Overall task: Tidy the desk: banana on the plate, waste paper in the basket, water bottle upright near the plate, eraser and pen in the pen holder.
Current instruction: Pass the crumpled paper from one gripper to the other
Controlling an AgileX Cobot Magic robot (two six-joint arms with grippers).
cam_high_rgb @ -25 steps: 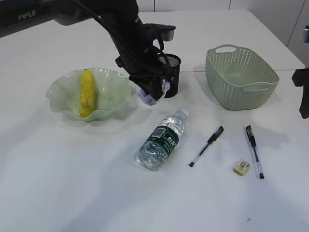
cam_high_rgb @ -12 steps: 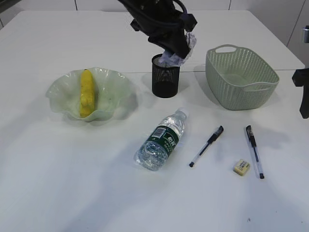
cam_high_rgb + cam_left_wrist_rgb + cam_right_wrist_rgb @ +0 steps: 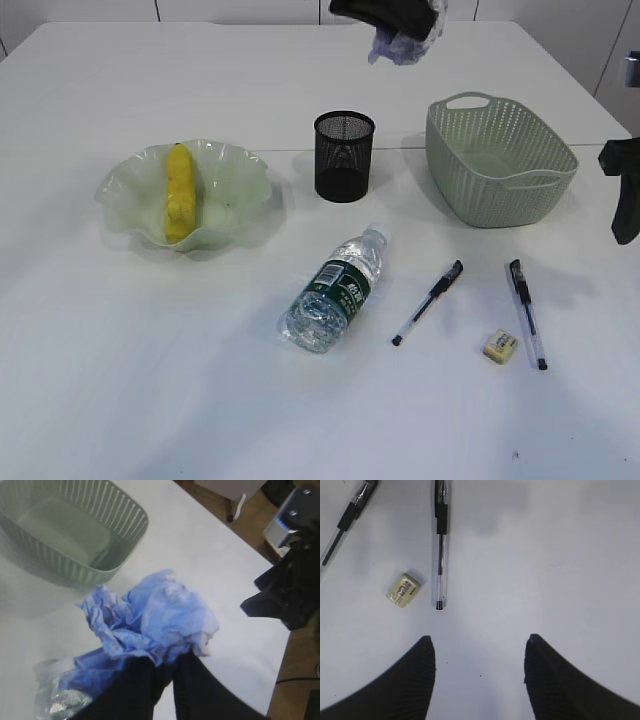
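My left gripper [image 3: 396,14] hangs at the top of the exterior view, shut on the crumpled bluish waste paper [image 3: 398,45] [image 3: 150,617], high up and just left of the green basket [image 3: 470,192] [image 3: 75,565]. The banana [image 3: 180,190] lies in the pale green plate [image 3: 245,175]. On its side in the middle of the table is the water bottle [image 3: 335,290]. Two pens [image 3: 430,300] [image 3: 527,312] and the eraser [image 3: 500,346] lie right of it. My right gripper [image 3: 480,647] stands open above bare table, near the eraser [image 3: 403,589] and a pen [image 3: 440,540].
The black mesh pen holder [image 3: 344,155] stands between plate and basket. My right arm [image 3: 625,190] shows at the right edge of the table. Brown floor and dark equipment [image 3: 292,580] lie beyond the table's right edge.
My left gripper has carried the waste paper up and to the right, from beside the pen holder to high above the table near the basket. The right arm has stayed put.
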